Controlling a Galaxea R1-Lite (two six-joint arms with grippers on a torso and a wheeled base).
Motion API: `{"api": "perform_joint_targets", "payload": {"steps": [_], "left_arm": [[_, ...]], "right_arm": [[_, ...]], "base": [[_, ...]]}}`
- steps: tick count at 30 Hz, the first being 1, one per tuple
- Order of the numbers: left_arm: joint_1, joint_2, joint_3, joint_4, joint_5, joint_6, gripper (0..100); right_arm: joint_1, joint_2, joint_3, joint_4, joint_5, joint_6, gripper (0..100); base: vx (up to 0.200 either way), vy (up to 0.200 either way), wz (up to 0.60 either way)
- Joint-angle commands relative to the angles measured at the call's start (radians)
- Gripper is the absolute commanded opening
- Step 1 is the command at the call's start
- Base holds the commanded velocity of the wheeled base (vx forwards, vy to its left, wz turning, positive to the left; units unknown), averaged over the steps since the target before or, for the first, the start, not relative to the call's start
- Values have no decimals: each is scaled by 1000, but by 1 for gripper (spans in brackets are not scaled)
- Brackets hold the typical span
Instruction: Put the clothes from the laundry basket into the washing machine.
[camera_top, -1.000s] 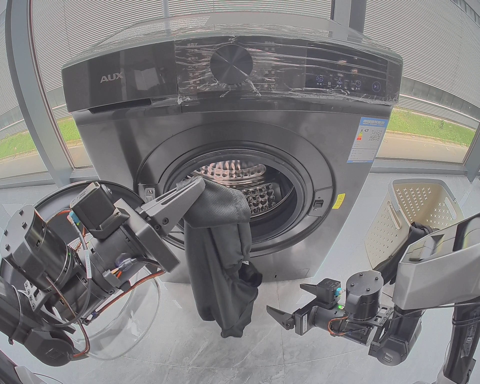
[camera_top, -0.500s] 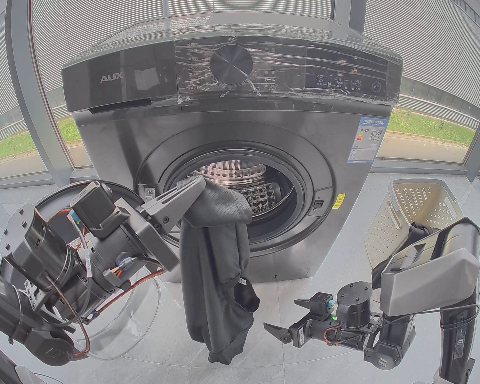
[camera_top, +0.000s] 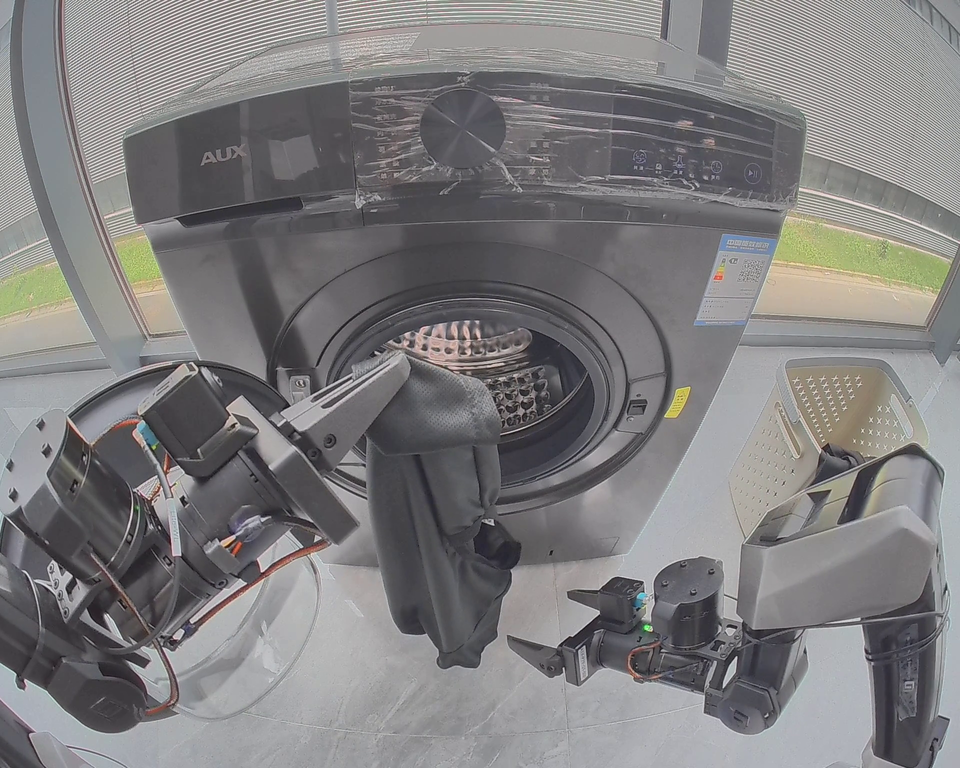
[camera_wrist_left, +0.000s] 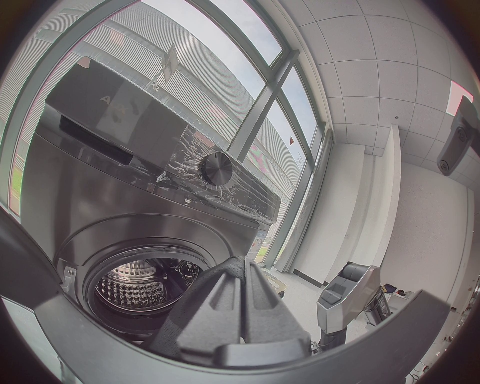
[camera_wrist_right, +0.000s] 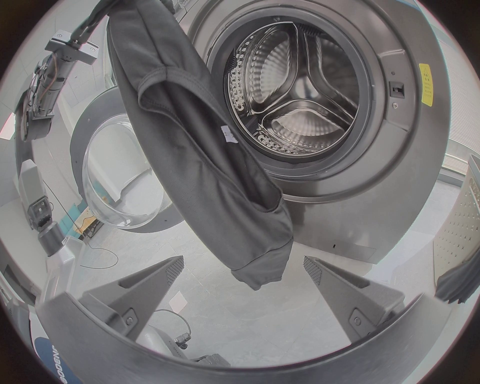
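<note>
Now, left hand (camera_top: 388, 372) sits centre-left in the head frame, fingers pressed together and pinching the top of a dark grey garment (camera_top: 440, 520). Garment hangs with its long axis vertical, right in front of the washing machine (camera_top: 600, 300) opening (camera_top: 520, 400), and most of it drapes below the rim, outside the drum. Opening lies just right of and behind the hand. Left arm angles up toward it. Right hand (camera_top: 535, 652) is low at lower centre, spread and empty, pointing at the dangling hem, near but apart. Likely next: feed the top in while the right hand lifts the tail. Laundry basket (camera_top: 850, 400) at the right edge holds another dark piece (camera_top: 835, 465).
</note>
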Motion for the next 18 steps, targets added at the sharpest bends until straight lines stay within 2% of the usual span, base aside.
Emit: {"api": "perform_joint_targets", "payload": {"steps": [1, 6, 10, 12, 14, 17, 18], "left_arm": [[-1, -5, -1, -1, 0, 0, 0], [-1, -6, -1, -1, 0, -2, 0], [-1, -6, -1, -1, 0, -2, 0], [-1, -6, -1, -1, 0, -2, 0], [-1, -6, -2, -1, 0, -2, 0], [-1, -9, -2, -1, 0, -6, 0], [-1, -9, -2, -1, 0, -6, 0]], "right_arm": [[-4, 64, -54, 2, 0, -2, 100], [-12, 110, -189, 58, 1, -10, 100], [-10, 112, -230, 99, 1, -10, 100], [-3, 129, -303, 128, 1, -10, 100], [-3, 139, -321, 134, 1, -11, 100], [-4, 196, -421, 121, 0, -11, 100], [-4, 198, -424, 121, 0, -11, 100]], "base": [[0, 0, 0], [0, 0, 0], [0, 0, 0], [0, 0, 0], [0, 0, 0], [0, 0, 0], [0, 0, 0]]}}
